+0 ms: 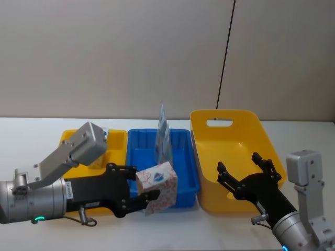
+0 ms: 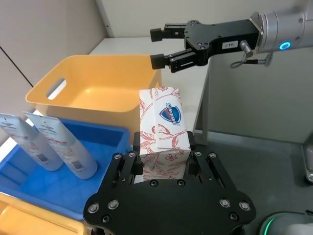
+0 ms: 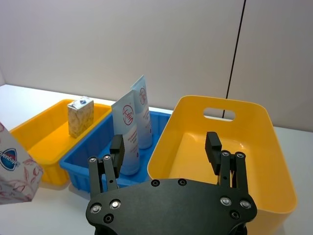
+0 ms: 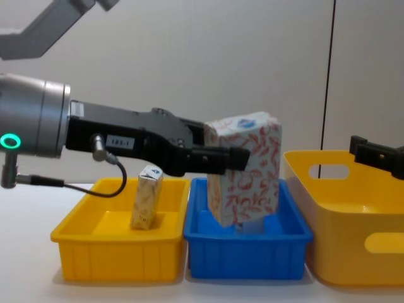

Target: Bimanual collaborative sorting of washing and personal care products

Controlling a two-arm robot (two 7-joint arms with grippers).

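As the right tool (image 1: pixel 238 164) gapes, the left tool (image 1: pixel 145 182) grips a pack (image 1: pixel 164 184).

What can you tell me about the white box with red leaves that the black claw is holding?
It is a boxy white pack printed with red-orange leafy sprigs, with a blue shield logo on one face. The wrapping looks soft and slightly creased, like paper or film. The left gripper clamps two opposite sides, holding it off the table, slightly tilted, at the front of the blue bin. Nothing else touches it.
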